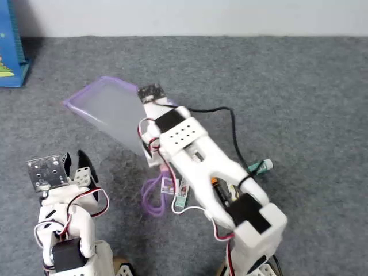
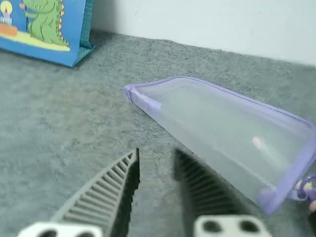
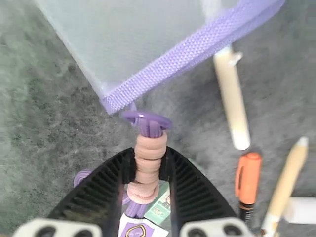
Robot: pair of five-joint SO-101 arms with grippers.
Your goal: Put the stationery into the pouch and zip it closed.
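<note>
The translucent pouch (image 1: 109, 109) with purple trim lies flat on the grey carpet. My right gripper (image 3: 147, 173) is shut on the pink ribbed zipper pull (image 3: 148, 158), which hangs from a purple ring (image 3: 146, 119) at the pouch's (image 3: 148, 39) near corner. In the high view the right gripper (image 1: 155, 150) sits at that corner. Beside it lie a cream pen (image 3: 232, 98), an orange marker (image 3: 247, 182) and a pencil (image 3: 286, 182). My left gripper (image 2: 155, 173) stands open over bare carpet, short of the pouch (image 2: 222, 128), at the lower left in the high view (image 1: 76, 164).
A blue dinosaur box (image 1: 11, 46) stands at the far left by the wall. A purple strap loop (image 1: 150, 198) and small tags (image 1: 172, 187) lie near the right arm. A teal-capped item (image 1: 260, 167) lies to the right of that arm.
</note>
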